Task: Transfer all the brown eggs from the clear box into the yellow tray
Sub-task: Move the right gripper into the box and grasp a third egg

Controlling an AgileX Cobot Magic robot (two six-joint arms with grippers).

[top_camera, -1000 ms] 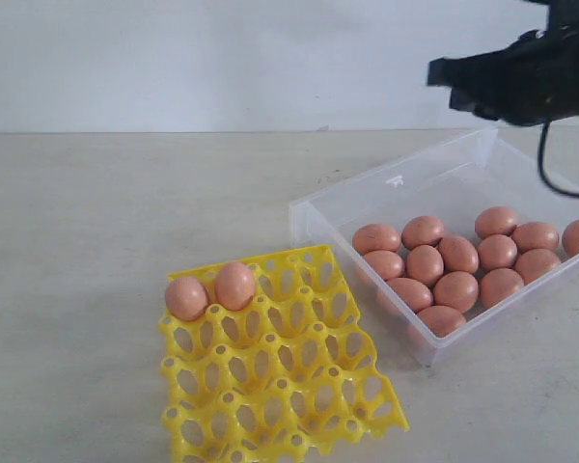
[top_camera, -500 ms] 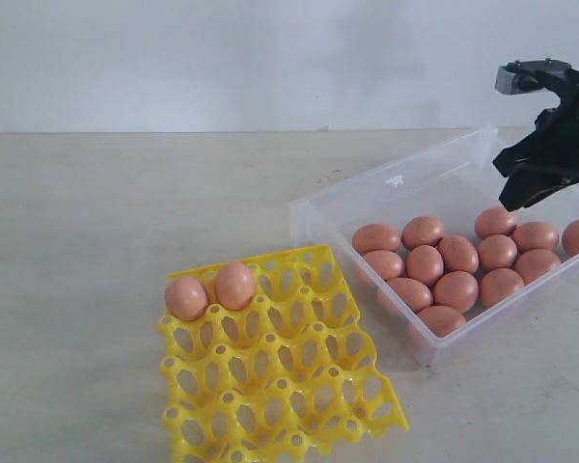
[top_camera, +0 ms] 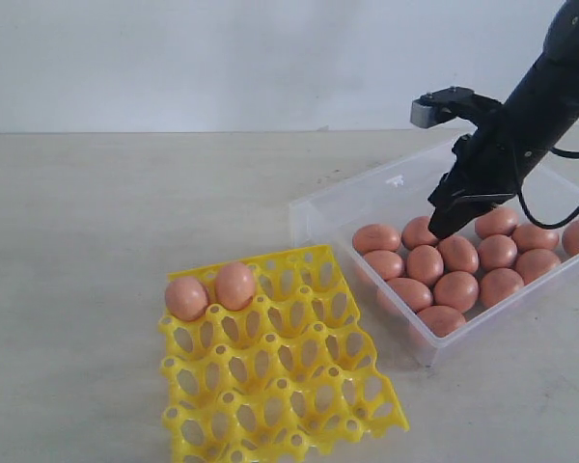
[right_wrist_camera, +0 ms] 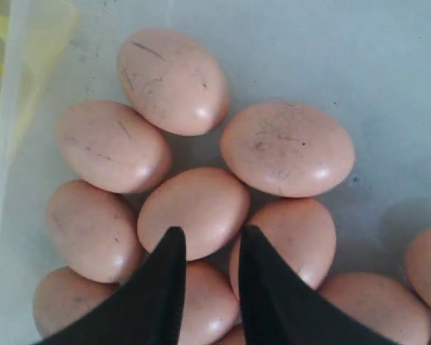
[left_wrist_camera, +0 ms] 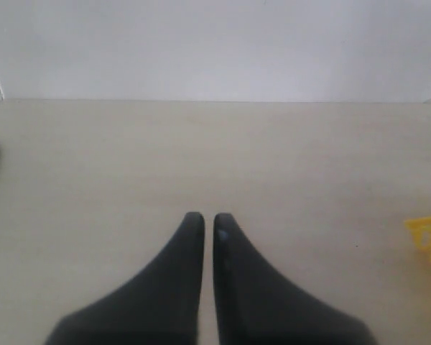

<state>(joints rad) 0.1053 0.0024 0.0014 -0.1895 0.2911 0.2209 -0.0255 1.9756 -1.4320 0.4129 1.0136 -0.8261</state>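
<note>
Right gripper (right_wrist_camera: pixel 210 241): jaws parted by a narrow gap, holding nothing. The tips point down into the cluster of brown eggs (right_wrist_camera: pixel 192 221). One egg lies directly ahead of the gap and another sits just beside it under one finger. Whether the tips touch a shell cannot be told. The shells show faint dark scuffs.

In the exterior view the arm reaches in from the right and hangs over the far left part of the cluster. The eggs are packed against one another in the near half of the clear box (top_camera: pixel 314 231). The yellow tray (top_camera: pixel 299 386) lies on the table (top_camera: pixel 125 212) just beside the box's near left corner, with two eggs in neighbouring cups of its far row.

Left gripper (left_wrist_camera: pixel 202 219): jaws drawn to a thin slit, empty, over bare table.
</note>
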